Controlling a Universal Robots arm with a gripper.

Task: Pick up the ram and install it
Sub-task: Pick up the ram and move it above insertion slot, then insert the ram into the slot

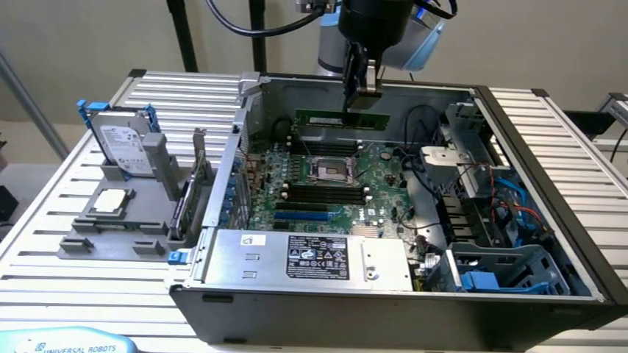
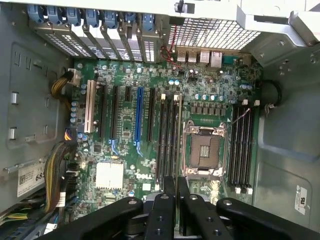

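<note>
Inside the open case point(image 1: 534, 158) on the slatted table point(image 1: 579, 125), the exterior view shows the gripper point(image 1: 364, 103) hanging near the back wall, jaws closed on the ram point(image 1: 329, 118). The ram is held level and on edge, clear of the motherboard point(image 1: 387, 173) below it. It is above and behind the socket point(image 1: 331, 170) and the black slots point(image 1: 314, 195). The power supply point(image 1: 314, 257) lies along the case's near side. On the exterior view's left, outside the case, a hard drive point(image 1: 128, 143) stands upright in a grey holder point(image 1: 108, 235). In the wrist view the gripper point(image 2: 176, 189) looks straight down on the motherboard point(image 2: 125, 145), its black fingers point(image 2: 162, 215) drawn together with the ram's thin edge point(image 2: 177, 165) between them. That edge lies over the gap between the socket point(image 2: 205, 150) and the slots point(image 2: 166, 135) beside it. A second set of slots point(image 2: 242, 145) sits on the socket's other side.
</note>
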